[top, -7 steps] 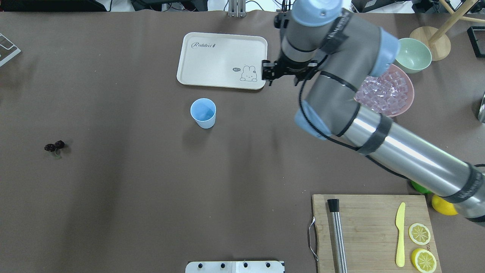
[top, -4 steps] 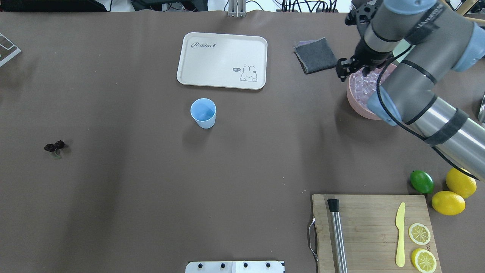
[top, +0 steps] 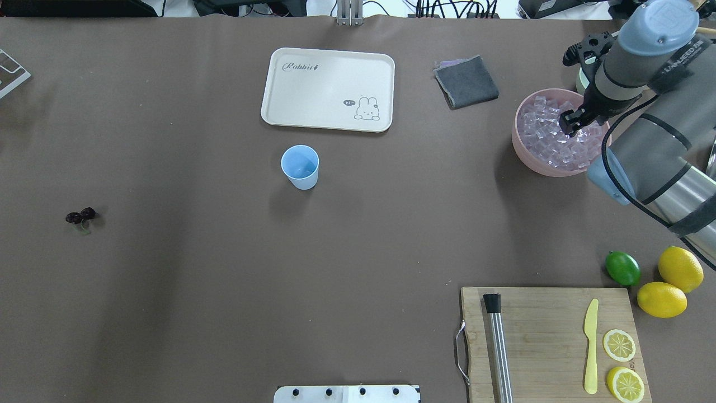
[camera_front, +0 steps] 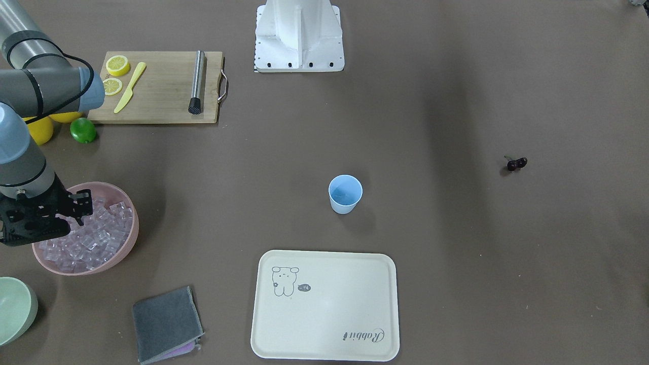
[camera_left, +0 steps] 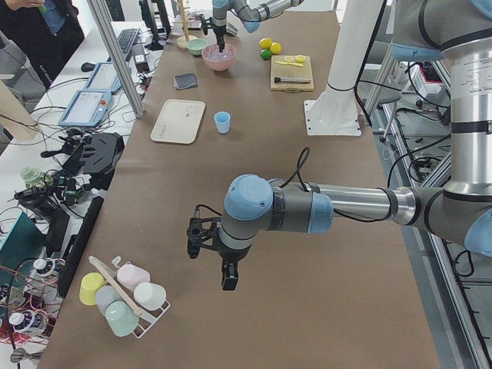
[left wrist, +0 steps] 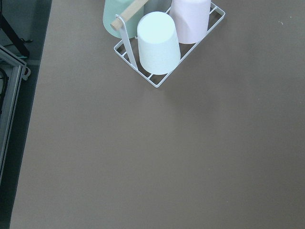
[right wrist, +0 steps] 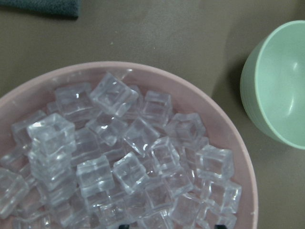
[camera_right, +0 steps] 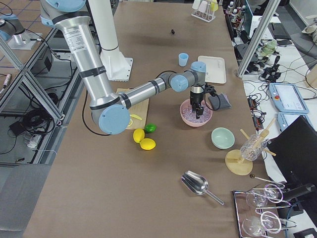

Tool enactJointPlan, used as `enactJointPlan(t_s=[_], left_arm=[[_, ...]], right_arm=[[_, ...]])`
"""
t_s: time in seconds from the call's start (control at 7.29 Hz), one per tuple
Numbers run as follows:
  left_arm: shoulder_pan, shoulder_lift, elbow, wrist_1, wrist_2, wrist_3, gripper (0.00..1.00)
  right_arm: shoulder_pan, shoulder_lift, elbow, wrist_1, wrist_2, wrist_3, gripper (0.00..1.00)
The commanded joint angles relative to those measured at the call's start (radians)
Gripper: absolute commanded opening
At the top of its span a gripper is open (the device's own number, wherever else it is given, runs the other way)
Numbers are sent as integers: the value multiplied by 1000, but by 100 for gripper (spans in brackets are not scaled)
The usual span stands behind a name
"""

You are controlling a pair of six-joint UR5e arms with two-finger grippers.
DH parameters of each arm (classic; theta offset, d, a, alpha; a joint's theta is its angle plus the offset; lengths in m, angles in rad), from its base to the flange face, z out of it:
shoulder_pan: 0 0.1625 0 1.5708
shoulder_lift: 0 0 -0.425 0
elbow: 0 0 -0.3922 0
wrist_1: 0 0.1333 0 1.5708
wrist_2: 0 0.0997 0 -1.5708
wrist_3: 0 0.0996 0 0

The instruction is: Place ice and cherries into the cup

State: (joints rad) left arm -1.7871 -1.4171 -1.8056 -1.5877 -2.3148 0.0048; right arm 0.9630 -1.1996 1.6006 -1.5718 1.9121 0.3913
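The light blue cup stands upright mid-table, also in the front view. The cherries lie far to the left on the table, and show in the front view. The ice fills the pink bowl, and is close up in the right wrist view. My right gripper is open and points down into the bowl, its tips at the cubes. My left gripper hovers over the table's far left end; I cannot tell whether it is open.
A pale green bowl stands just beyond the pink bowl. A cream tray and a grey cloth lie behind the cup. A cutting board, lime and lemons are front right. A wire rack of cups is below the left wrist.
My right arm swung right from beside the tray to over the pink bowl and came down onto the ice. The cup and cherries have not moved.
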Motion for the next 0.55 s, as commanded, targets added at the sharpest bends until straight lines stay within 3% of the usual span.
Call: enactJointPlan(t_s=[0.0, 0.14, 0.41], left_arm=[[0, -6, 2, 0, 0, -2, 98], [0, -6, 2, 0, 0, -2, 98], [0, -5, 0, 0, 0, 0, 98]], right_arm=[[-26, -8, 2, -2, -36, 1, 67], [-27, -23, 4, -2, -53, 0, 66], [-30, -34, 2, -2, -62, -6, 55]])
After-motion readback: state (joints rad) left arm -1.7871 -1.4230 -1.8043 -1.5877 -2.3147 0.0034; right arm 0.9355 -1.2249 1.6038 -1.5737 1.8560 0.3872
